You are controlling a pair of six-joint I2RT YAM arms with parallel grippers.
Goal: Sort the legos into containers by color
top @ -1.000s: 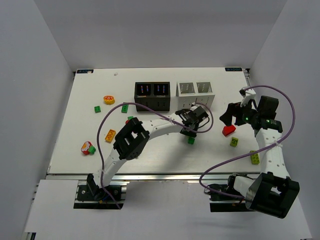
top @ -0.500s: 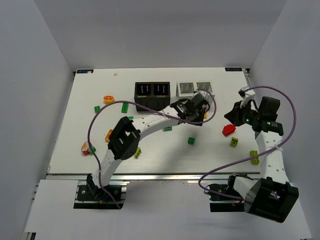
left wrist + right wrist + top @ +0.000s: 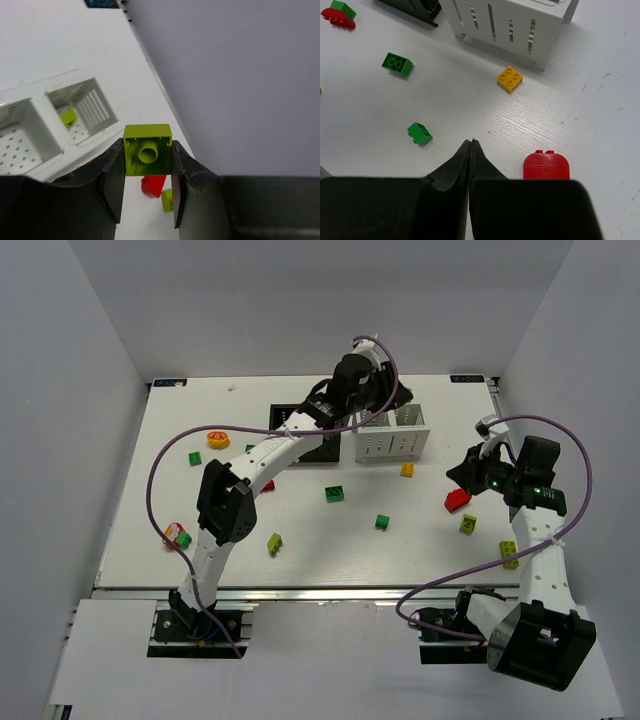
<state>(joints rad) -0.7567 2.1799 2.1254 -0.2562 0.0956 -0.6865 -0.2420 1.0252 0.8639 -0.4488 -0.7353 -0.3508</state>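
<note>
My left gripper (image 3: 147, 146) is shut on a lime lego (image 3: 147, 150), its hollow underside facing the camera. It hangs high over the right end of the white container (image 3: 390, 445). That container's right compartment (image 3: 102, 112) holds another lime lego (image 3: 68, 116). The left arm covers much of the black container (image 3: 326, 446). My right gripper (image 3: 471, 143) is shut on nothing, well above the table beside a rounded red lego (image 3: 546, 165). A yellow lego (image 3: 510, 79) lies just in front of the white container (image 3: 520, 25).
Green legos (image 3: 397, 64) (image 3: 420, 133) lie mid-table. Lime legos (image 3: 468, 524) (image 3: 510, 555) sit by the right arm, and another (image 3: 274, 543) near the front. More legos (image 3: 218, 439) (image 3: 195, 458) (image 3: 177, 536) are scattered at the left. Grey walls enclose the table.
The left arm swung up and back from mid-table to above the white container, carrying the lime lego. The right gripper's jaws closed and it shifted slightly.
</note>
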